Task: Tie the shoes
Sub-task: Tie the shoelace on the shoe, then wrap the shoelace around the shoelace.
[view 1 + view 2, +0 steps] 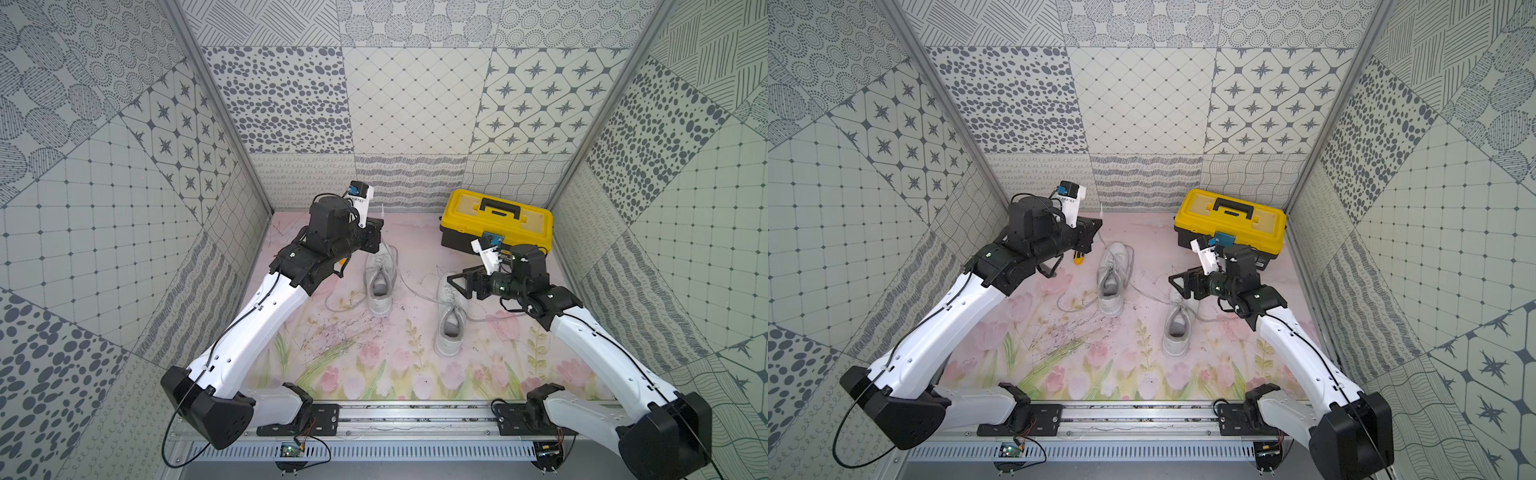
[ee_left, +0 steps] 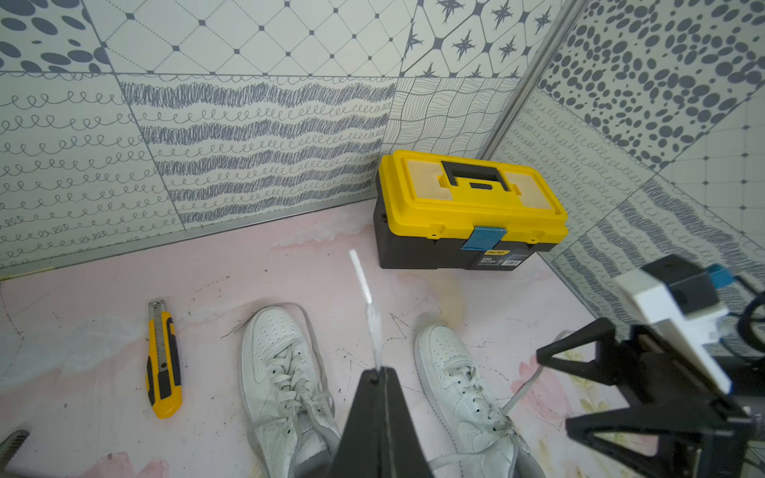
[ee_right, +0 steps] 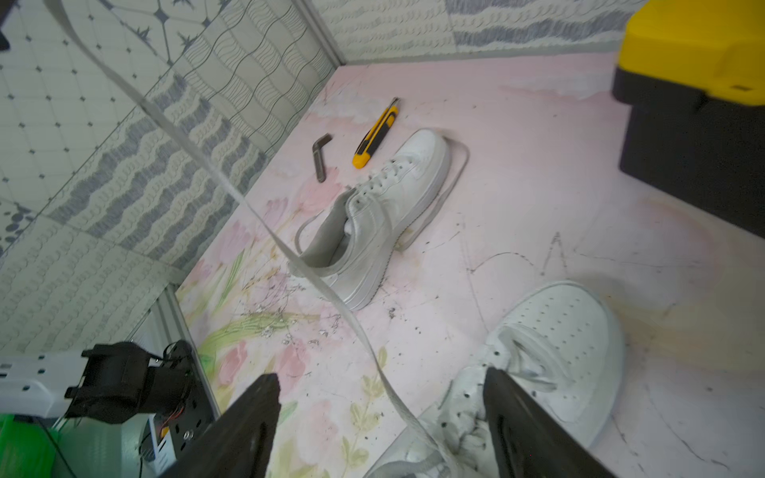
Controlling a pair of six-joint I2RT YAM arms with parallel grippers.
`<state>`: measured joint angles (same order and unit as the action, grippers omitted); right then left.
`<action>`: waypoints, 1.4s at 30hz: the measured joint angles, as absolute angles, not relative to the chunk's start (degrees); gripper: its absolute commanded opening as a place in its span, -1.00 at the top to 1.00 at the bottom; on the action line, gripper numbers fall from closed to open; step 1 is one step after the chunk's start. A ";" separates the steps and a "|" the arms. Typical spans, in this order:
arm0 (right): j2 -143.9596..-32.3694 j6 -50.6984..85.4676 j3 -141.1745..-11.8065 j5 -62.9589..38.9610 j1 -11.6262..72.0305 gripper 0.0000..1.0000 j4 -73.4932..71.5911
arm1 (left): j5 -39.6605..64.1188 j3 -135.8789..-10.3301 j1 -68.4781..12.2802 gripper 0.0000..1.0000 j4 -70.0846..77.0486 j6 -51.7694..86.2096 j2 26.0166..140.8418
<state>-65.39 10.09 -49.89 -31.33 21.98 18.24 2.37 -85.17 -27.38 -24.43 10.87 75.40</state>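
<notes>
Two white shoes lie side by side on the floral mat, toes toward the back wall: the left shoe [image 1: 379,286] [image 2: 273,356] [image 3: 397,194] and the right shoe [image 1: 451,320] [image 2: 451,364] [image 3: 567,331]. My left gripper [image 1: 374,236] [image 2: 378,370] hangs above the left shoe's toe, shut on a long pale lace [image 2: 366,289] [image 3: 198,153]. That lace runs slack down to the right shoe, and its tip sticks out past the jaws. My right gripper [image 1: 456,286] [image 3: 381,374] hovers over the right shoe's toe, open wide. The lace passes between its fingers without touching them.
A yellow and black toolbox [image 1: 496,216] [image 2: 467,207] stands at the back right, close behind my right arm. A yellow utility knife [image 2: 163,360] [image 3: 374,136] and a dark bent metal tool [image 3: 321,157] lie left of the left shoe. Patterned walls enclose three sides.
</notes>
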 measured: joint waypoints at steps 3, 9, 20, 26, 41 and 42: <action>-69.54 7.92 -49.95 -31.09 24.97 -0.65 17.32 | 3.20 -85.12 -27.42 1.00 -23.20 12.01 74.81; -76.97 4.69 -51.07 -28.91 27.31 -0.58 17.30 | 4.32 -84.58 -27.49 1.00 -20.84 13.74 73.43; -80.73 3.64 -52.21 -29.32 27.68 -0.02 16.23 | 4.64 -84.25 -27.49 1.00 -19.62 14.96 73.19; -80.73 4.27 -52.21 -32.18 27.75 0.08 14.96 | 4.40 -84.20 -27.49 1.00 -19.46 14.96 73.17; -81.71 5.56 -51.99 -33.52 28.25 0.94 13.91 | 3.31 -83.74 -27.49 1.00 -19.46 14.85 72.34; -80.93 5.76 -51.75 -32.80 28.05 1.00 13.98 | 3.14 -83.66 -27.49 1.00 -19.49 14.79 72.16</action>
<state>-80.93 5.76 -51.75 -32.80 28.05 13.98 3.14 -83.66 -27.49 -19.49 14.79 72.16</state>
